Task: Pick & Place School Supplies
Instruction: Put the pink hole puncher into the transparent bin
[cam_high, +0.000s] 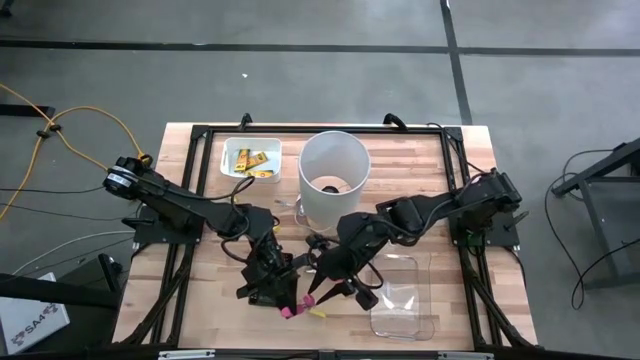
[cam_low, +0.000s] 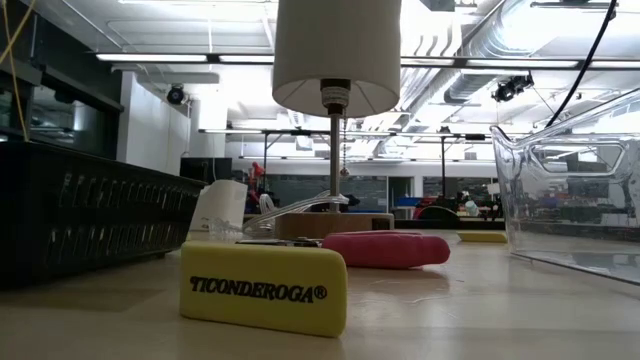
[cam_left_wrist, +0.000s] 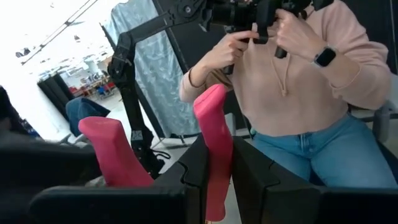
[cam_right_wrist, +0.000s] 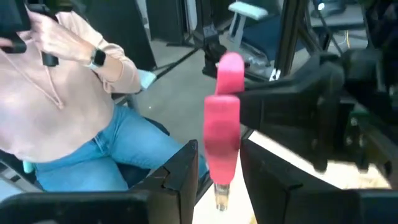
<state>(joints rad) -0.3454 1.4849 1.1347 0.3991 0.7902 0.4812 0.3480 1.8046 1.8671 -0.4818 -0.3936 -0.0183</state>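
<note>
A pink-handled tool (cam_high: 297, 308) sits near the table's near edge, between my two grippers. My left gripper (cam_high: 278, 290) is shut on one pink handle (cam_left_wrist: 214, 149); a second pink handle (cam_left_wrist: 115, 152) stands free beside it. My right gripper (cam_high: 350, 290) is partly open around a pink handle (cam_right_wrist: 222, 140). I cannot tell whether both are at the same tool. One yellow oblong piece (cam_high: 320, 312) lies flat on the table by them, large in the low view (cam_low: 265, 288); a pink handle (cam_low: 385, 248) lies behind it. More yellow pieces (cam_high: 252, 160) lie in a tray. My left gripper pinches one pink handle (cam_left_wrist: 217, 177) between its two fingers, which lie across it. The handle's rounded free end (cam_left_wrist: 211, 99) sticks out past the fingers. My right gripper has a pink handle (cam_right_wrist: 222, 158) between its two fingers, across its length. A bit of metal (cam_right_wrist: 221, 200) shows at the handle's end by the fingers, and its other end (cam_right_wrist: 230, 65) sticks out beyond them.
A tall white cylinder (cam_high: 333, 178) stands at mid-table just behind the grippers. A clear plastic container (cam_high: 405, 295) sits to the right of them. The white tray (cam_high: 228, 170) is at the far left. A person (cam_left_wrist: 298, 93) sits beyond the near edge.
</note>
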